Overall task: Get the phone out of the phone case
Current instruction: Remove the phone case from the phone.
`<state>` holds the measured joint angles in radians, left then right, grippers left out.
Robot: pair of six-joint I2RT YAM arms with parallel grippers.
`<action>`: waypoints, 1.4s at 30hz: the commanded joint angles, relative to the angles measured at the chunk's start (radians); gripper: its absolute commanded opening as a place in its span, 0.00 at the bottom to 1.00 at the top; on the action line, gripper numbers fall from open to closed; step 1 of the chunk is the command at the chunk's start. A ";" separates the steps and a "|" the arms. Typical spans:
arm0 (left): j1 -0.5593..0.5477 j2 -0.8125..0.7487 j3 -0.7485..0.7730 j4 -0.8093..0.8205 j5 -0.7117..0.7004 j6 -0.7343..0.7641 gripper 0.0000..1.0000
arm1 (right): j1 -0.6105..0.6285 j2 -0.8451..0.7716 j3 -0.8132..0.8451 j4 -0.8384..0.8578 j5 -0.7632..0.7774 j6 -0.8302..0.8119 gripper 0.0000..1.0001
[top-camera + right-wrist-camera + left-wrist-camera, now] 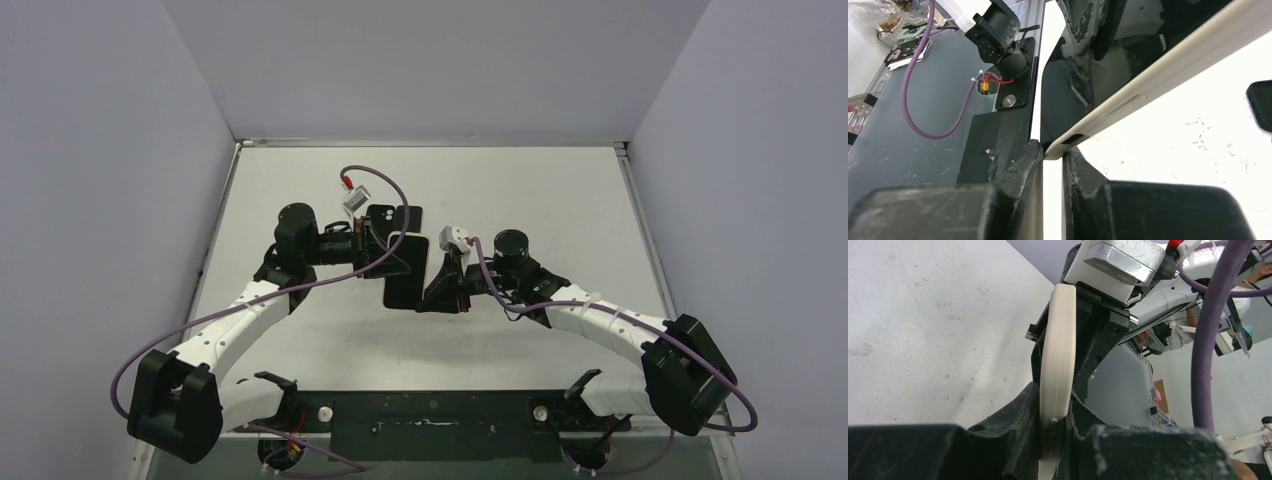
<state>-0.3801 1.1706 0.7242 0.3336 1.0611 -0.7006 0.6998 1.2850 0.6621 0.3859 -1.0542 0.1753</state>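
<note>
A phone in a cream case [408,275] is held above the table between both grippers, its dark screen facing up. My left gripper [385,262] is shut on one long edge. In the left wrist view the cream case [1058,340] runs edge-on between the fingers of that gripper [1055,405]. My right gripper [437,290] pinches the opposite lower corner. In the right wrist view its fingertips [1053,150] close on the corner of the case [1158,75], and the dark glossy phone screen [1063,100] shows inside it.
A second flat black object [400,216] lies on the white table just behind the held phone. Its corner shows in the right wrist view [1260,102]. Purple cables loop from both arms. A black mounting bar [440,420] runs along the near edge.
</note>
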 commanded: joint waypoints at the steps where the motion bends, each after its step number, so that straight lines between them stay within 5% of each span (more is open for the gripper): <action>1: 0.000 -0.013 0.027 0.074 -0.023 -0.119 0.00 | 0.012 -0.007 0.031 0.040 -0.006 -0.185 0.00; 14: -0.050 0.026 -0.095 0.457 -0.026 -0.491 0.00 | 0.053 0.010 0.088 -0.088 0.163 -0.534 0.00; 27: -0.052 0.016 -0.103 0.520 0.014 -0.571 0.00 | 0.079 0.040 0.158 -0.215 0.341 -0.732 0.00; 37: -0.040 -0.017 -0.113 0.441 -0.024 -0.492 0.00 | 0.060 0.022 0.098 -0.067 0.374 -0.564 0.00; 42: 0.000 -0.075 -0.115 0.269 -0.134 -0.311 0.00 | 0.044 -0.056 0.014 -0.001 0.417 -0.406 0.12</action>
<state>-0.4068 1.1690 0.5945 0.6880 1.0142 -1.1358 0.7551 1.3048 0.7330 0.2623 -0.6907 -0.3645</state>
